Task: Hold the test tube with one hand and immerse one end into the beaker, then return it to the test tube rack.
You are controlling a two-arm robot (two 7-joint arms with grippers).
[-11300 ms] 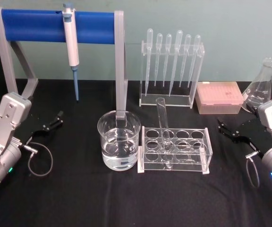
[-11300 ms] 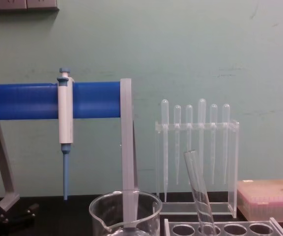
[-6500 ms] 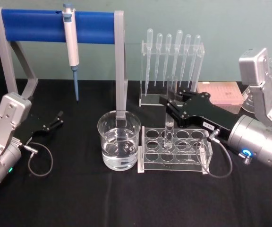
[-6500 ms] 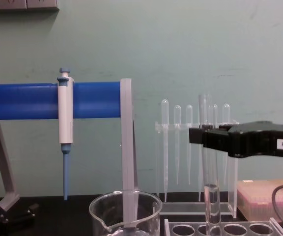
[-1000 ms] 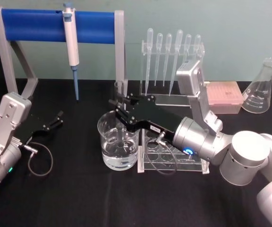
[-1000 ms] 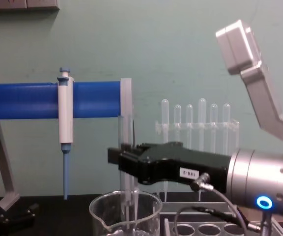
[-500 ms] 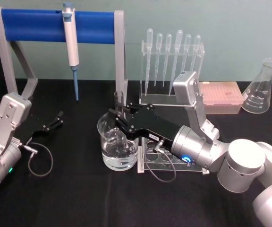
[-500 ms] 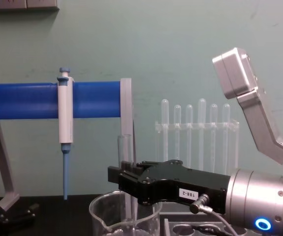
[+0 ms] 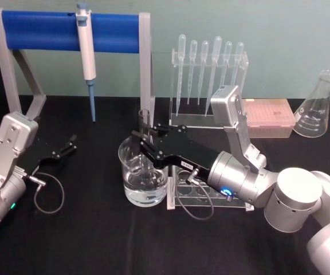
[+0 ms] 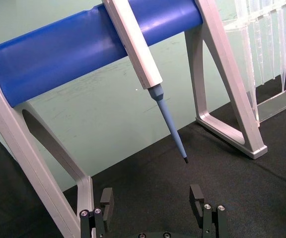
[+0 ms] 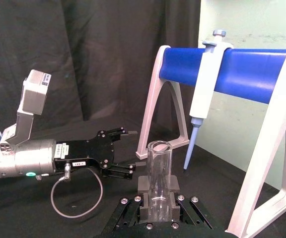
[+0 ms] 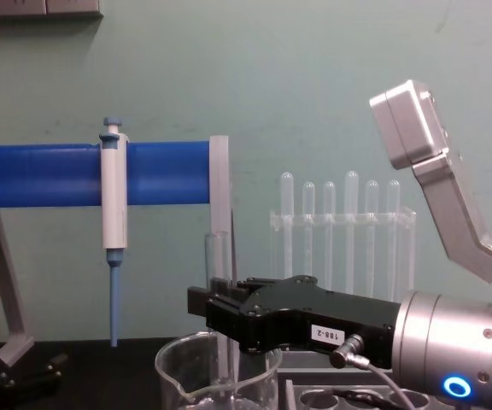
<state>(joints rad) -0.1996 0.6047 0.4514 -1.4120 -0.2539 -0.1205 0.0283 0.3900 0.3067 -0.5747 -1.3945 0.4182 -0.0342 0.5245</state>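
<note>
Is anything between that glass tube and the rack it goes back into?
Only the wall of the beaker: the right gripper holds the test tube upright, lower end inside the beaker, so it must lift out first. The rack stands beside it, nothing visible between. The left gripper lies idle far left.

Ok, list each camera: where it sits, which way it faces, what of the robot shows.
Head: high, looking forward and down; both arms show, right gripper holding the test tube upright in the beaker, left gripper parked at left.
Chest: lower, looking level forward; right gripper enters from the right.
Left wrist: on the left arm, facing the pipette; its open fingers show.
Right wrist: on the right arm, facing the left gripper past its own fingers and the test tube.
Shared: head and chest both show test tube and beaker.
</note>
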